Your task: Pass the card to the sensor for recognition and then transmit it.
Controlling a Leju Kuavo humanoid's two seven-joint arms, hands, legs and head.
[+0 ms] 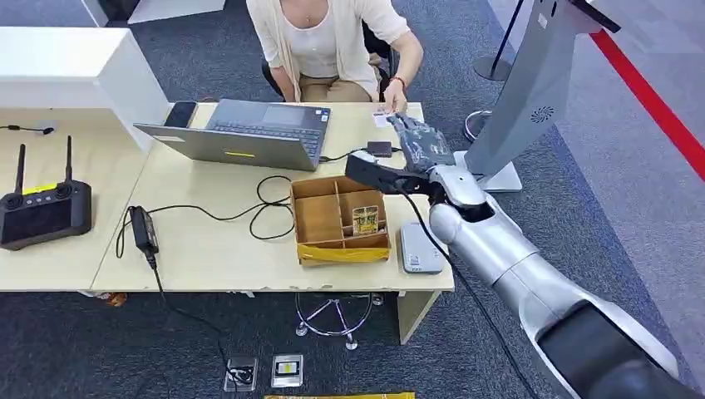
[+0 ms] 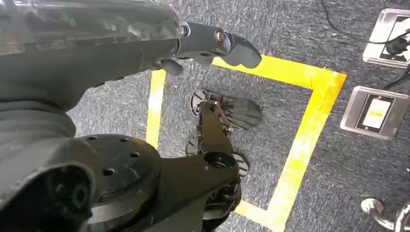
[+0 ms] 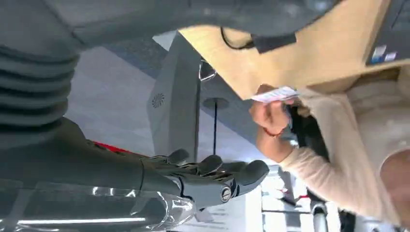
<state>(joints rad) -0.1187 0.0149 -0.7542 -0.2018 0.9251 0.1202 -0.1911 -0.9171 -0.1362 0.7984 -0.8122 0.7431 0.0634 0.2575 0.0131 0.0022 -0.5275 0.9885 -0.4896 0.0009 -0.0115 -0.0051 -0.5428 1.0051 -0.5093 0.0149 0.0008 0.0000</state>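
While the left hand (image 2: 212, 46) hangs over the carpet with fingers open, holding nothing, the right hand (image 1: 416, 141) reaches past the box (image 1: 339, 218) and reader (image 1: 418, 248) over the table's (image 1: 208, 249) far corner, empty, fingers loosely spread, just short of the card (image 1: 381, 119) in the person's hand (image 1: 392, 101).

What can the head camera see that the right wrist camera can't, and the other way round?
Head view alone: the whole desk, with a laptop, a wooden box of compartments, a black remote controller and a grey card reader.

Right wrist view alone: the right robot hand from close behind, fingers empty.

Both: the seated person holding a white card at the desk's edge, and the grey kiosk stand.
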